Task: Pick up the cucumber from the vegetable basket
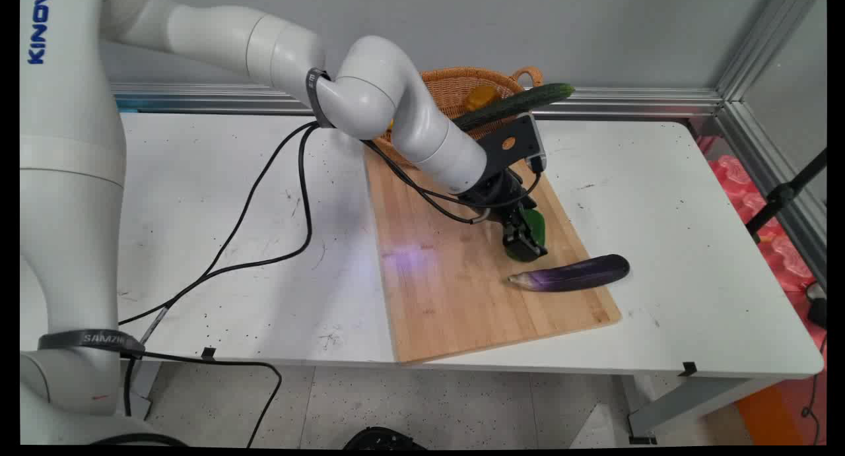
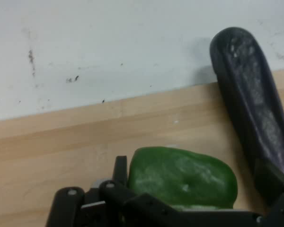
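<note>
1. Wooden board [image 1: 462,271] lies on the white, scuffed worktop [image 1: 218,245].
2. Eggplant [image 1: 571,274] overhangs the board's right edge.
3. Gripper [image 1: 525,241] open at a green pepper [image 2: 182,177] on the board.
4. Wicker basket [image 1: 455,86] with cucumber [image 1: 521,104] near grey wall [image 1: 594,33].

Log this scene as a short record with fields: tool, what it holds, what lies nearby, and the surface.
tool: black two-finger tool, low over the board, open at the pepper
held: nothing
nearby: eggplant lying on the board's right edge, apart from the pepper
board: wooden board on the white table
behind: wicker basket with a cucumber sticking out and something yellow inside
</note>
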Robot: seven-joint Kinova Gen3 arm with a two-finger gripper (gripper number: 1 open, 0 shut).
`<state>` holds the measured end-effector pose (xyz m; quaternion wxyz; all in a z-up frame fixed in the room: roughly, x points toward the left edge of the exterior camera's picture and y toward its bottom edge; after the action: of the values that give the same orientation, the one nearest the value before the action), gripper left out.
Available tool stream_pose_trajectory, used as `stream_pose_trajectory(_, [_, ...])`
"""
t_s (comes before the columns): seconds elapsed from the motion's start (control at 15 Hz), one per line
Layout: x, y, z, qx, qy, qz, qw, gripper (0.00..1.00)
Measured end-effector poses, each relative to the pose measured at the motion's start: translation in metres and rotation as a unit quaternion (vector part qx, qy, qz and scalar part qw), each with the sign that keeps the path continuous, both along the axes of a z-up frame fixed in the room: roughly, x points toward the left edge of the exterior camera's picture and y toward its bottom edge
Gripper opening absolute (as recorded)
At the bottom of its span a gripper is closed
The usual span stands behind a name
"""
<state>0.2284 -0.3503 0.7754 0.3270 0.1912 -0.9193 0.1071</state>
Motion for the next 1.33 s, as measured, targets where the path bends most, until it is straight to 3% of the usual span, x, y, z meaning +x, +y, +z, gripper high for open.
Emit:
stream_pose_trajectory(0.4, [-0.004, -0.001, 0.014, 0.001, 0.017, -0.005, 0.9998, 1.00])
stream_pose_trajectory(0.8, [0.002, -0.012, 0.054, 0.000, 0.034, -0.010, 0.9994, 1.00])
stream_pose_trajectory(1.07, [0.023, -0.026, 0.084, -0.003, 0.027, -0.010, 0.9996, 1.00])
stream_pose_trajectory(1.33, [0.062, -0.049, 0.107, -0.015, 0.000, -0.002, 0.9999, 1.00])
